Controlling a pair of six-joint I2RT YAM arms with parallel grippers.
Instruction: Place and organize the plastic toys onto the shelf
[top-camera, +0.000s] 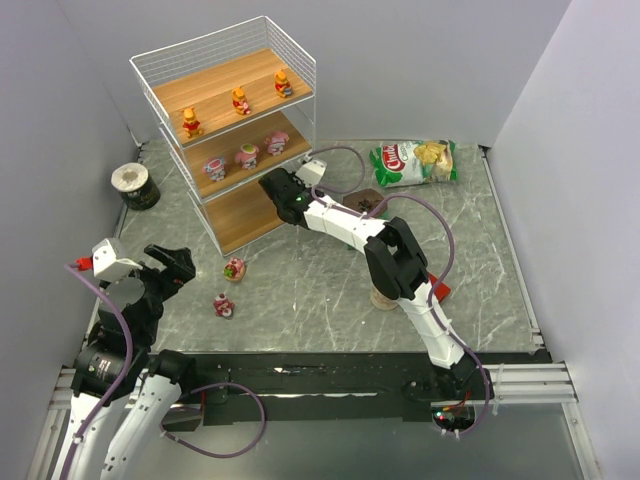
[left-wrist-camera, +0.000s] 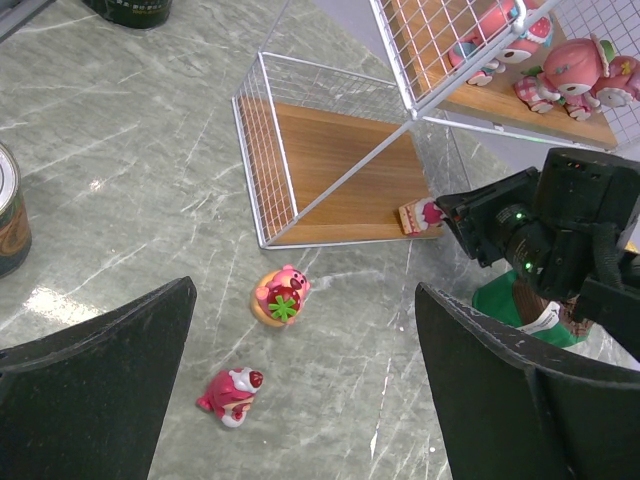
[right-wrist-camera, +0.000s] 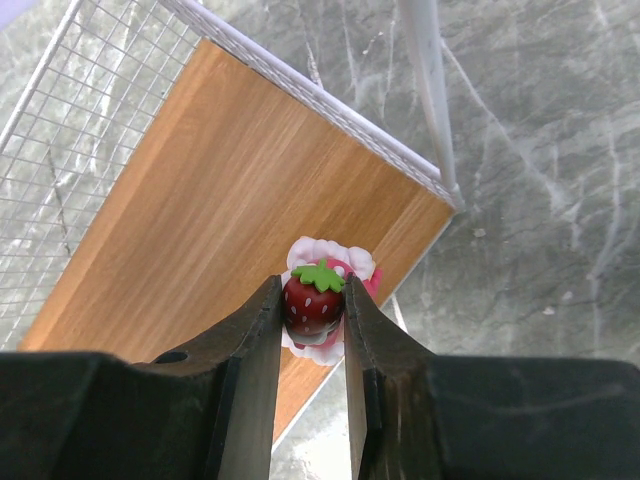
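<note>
Top external: pale walls (top-camera: 430, 60) enclose a grey marbled table (top-camera: 320, 290) bearing the shelf (top-camera: 215, 85).

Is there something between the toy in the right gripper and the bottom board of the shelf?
Nothing visible. The right gripper holds the strawberry toy just over the bottom board edge; the wood there is bare.

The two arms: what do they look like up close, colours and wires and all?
Both the left arm and the right arm mix white shells with black joints. Purple cables loop along each. The grippers' fingers are flat black wedges.
</note>
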